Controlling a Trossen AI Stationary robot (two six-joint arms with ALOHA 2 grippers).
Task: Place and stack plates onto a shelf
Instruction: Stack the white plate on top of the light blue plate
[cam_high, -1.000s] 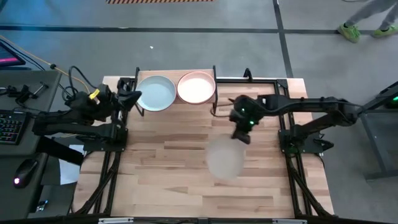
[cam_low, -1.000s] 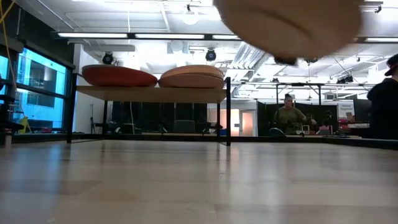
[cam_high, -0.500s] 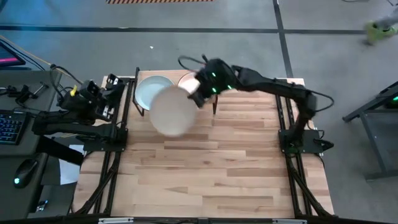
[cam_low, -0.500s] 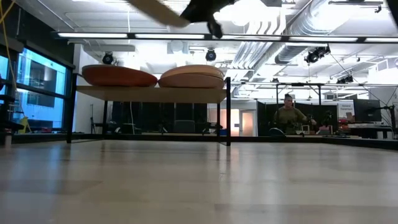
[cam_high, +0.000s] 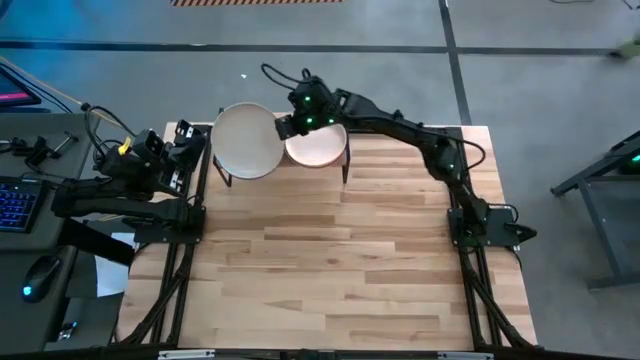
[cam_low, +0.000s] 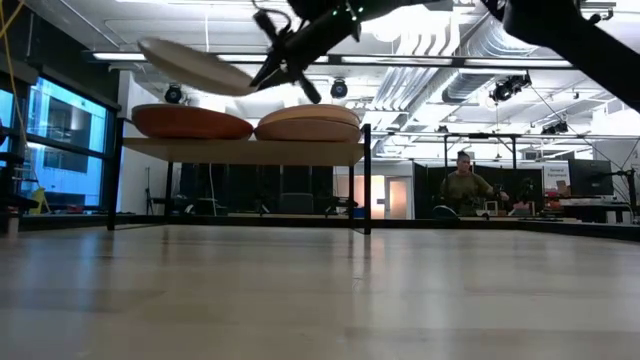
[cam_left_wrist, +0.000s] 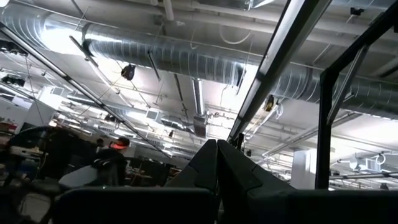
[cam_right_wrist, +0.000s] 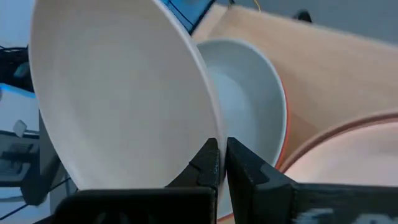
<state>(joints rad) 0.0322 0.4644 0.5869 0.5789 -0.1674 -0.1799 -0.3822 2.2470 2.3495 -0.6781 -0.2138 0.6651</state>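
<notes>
1. step in hand: the right gripper (cam_high: 287, 127), pinched on the rim of a cream plate (cam_high: 246, 141), carries it above the left pile on the shelf (cam_low: 243, 150).
2. the plate juts out from the fingertips, tilted, hanging over the pale blue plate (cam_right_wrist: 249, 112); the pink plate (cam_high: 318, 146) tops the pile beside it.
3. next, by my reading: level it, lower it onto the pale blue plate, then let go.
4. the left gripper (cam_left_wrist: 217, 163) waits closed and empty at the table's left edge.
</notes>
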